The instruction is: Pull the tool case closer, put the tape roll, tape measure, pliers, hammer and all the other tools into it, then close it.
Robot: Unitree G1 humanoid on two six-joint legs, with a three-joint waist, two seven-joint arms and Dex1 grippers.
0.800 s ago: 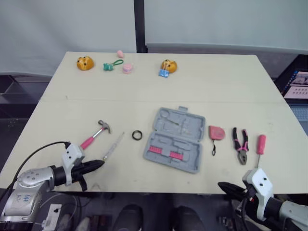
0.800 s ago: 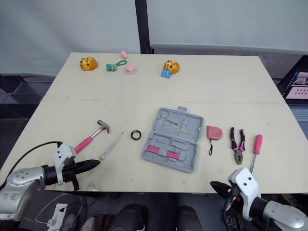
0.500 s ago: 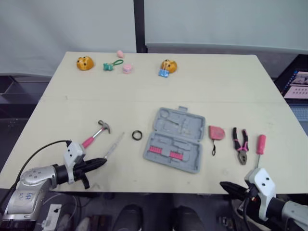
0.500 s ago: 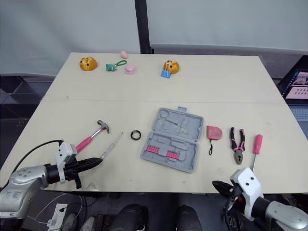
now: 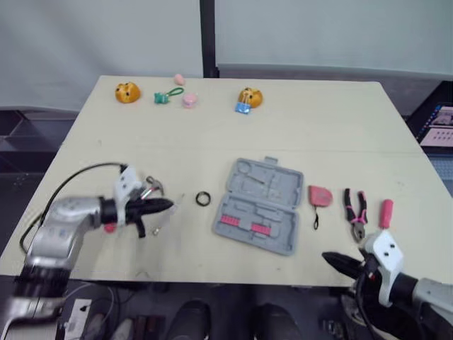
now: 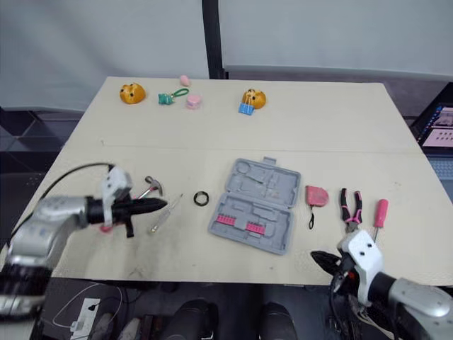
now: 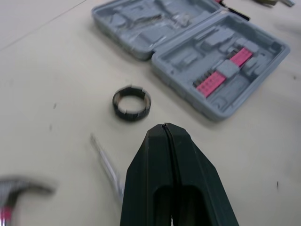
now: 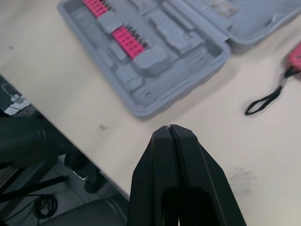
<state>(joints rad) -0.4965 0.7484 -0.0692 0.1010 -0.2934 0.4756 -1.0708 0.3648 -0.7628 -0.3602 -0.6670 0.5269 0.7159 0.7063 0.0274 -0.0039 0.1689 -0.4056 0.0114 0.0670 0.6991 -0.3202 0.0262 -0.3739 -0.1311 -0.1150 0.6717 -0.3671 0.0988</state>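
Tool case (image 5: 260,205) lies open; left claw (image 5: 169,205) points level toward it, right claw (image 5: 326,257) low, both pinched empty.

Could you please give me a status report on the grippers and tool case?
Left gripper shut, empty, just short of tape roll. Right gripper shut, empty. Tool case open; hammer, pliers outside.

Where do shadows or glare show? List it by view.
Left wrist view: faint soft shadow under the tape roll, no glare on the case. Right wrist view: soft shadow along the case's rim on the table. Eye views: even light, no glare.
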